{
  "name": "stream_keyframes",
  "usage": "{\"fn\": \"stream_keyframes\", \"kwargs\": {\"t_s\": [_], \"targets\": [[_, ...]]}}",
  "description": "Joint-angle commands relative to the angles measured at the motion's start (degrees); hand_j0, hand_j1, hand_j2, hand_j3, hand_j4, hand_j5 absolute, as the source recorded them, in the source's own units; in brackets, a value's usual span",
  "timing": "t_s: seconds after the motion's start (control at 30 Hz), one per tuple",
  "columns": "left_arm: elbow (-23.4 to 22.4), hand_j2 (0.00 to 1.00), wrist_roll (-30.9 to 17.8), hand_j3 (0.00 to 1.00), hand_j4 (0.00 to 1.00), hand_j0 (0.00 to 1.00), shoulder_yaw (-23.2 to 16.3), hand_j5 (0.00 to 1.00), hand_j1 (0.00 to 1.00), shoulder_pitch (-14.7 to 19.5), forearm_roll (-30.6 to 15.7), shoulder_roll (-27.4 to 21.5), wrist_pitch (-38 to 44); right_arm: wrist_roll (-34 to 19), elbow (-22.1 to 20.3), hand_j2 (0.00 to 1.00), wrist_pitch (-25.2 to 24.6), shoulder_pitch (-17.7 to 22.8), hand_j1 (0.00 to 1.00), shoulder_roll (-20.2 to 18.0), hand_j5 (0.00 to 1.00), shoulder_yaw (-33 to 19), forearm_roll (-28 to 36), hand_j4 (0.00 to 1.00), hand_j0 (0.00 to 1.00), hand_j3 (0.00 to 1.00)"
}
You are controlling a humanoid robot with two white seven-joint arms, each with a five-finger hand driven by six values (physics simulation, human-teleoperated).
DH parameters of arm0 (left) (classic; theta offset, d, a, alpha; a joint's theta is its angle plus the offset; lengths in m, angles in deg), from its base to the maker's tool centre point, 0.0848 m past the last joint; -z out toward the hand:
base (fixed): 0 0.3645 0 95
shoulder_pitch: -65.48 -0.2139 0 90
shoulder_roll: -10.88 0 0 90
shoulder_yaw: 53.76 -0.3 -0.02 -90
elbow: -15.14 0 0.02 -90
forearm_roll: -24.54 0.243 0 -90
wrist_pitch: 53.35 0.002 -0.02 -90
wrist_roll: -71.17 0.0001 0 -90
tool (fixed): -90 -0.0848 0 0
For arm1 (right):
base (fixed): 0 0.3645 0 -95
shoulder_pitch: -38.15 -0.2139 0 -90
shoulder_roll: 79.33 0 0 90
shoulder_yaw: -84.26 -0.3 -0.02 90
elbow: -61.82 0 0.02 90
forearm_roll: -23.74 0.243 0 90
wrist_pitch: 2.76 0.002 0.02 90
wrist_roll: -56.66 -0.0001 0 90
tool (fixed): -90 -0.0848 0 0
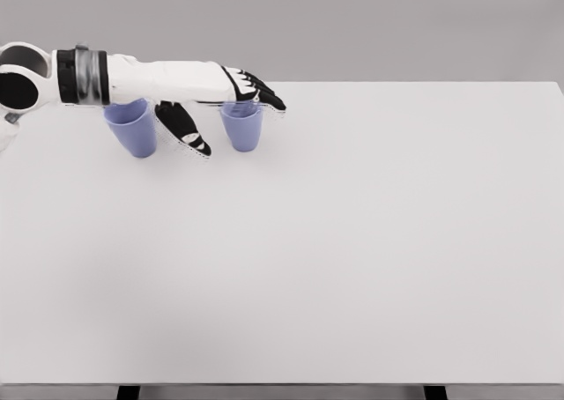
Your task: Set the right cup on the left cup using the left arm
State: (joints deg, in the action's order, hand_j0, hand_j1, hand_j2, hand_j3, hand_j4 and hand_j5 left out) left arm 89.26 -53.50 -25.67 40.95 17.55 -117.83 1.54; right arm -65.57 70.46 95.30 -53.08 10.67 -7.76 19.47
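Note:
Two lavender-blue cups stand upright near the table's far left. The left cup [134, 130] is partly hidden by my left forearm, which crosses over its rim. The right cup [241, 128] stands just under the fingertips of my left hand [231, 109]. The fingers [261, 92] stretch over its rim, and the thumb [187, 130] hangs down between the two cups, clear of both. The hand is open and holds nothing. My right arm does not show.
The white table [352, 241] spreads wide in front and to the right of the cups. Its far edge runs just behind the cups, and its front edge lies along the bottom of the view.

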Motion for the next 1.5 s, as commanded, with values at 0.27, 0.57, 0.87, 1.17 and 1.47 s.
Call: {"fn": "stream_keyframes", "kwargs": {"t_s": [0.27,0.57,0.87,1.17,1.47], "targets": [[-26.4,1.00,-0.3,1.00,1.00,1.00,-1.5,1.00,1.00,2.2,0.6,11.5,0.1,0.0,0.0,1.00,0.0,0.0,1.00,0.0,1.00,0.0,0.0,1.00,1.00,1.00],[-33.9,1.00,-0.3,1.00,1.00,1.00,-1.5,1.00,1.00,2.5,2.5,16.5,0.1,0.0,0.0,1.00,0.0,0.0,1.00,0.0,1.00,0.0,0.0,1.00,1.00,1.00],[-39.5,1.00,-0.3,1.00,1.00,1.00,-0.6,1.00,1.00,3.6,7.8,19.4,0.1,0.0,0.0,1.00,0.0,0.0,1.00,0.0,1.00,0.0,0.0,1.00,1.00,1.00],[-40.5,1.00,-0.3,1.00,1.00,1.00,0.2,1.00,1.00,3.4,10.7,20.9,0.1,0.0,0.1,1.00,0.0,0.0,1.00,0.0,1.00,0.0,-0.1,1.00,1.00,1.00],[-42.3,1.00,-0.3,1.00,1.00,1.00,2.6,1.00,1.00,3.3,15.2,23.6,0.1,0.0,0.1,1.00,0.0,0.0,1.00,0.0,1.00,0.0,-0.1,1.00,1.00,1.00]]}}
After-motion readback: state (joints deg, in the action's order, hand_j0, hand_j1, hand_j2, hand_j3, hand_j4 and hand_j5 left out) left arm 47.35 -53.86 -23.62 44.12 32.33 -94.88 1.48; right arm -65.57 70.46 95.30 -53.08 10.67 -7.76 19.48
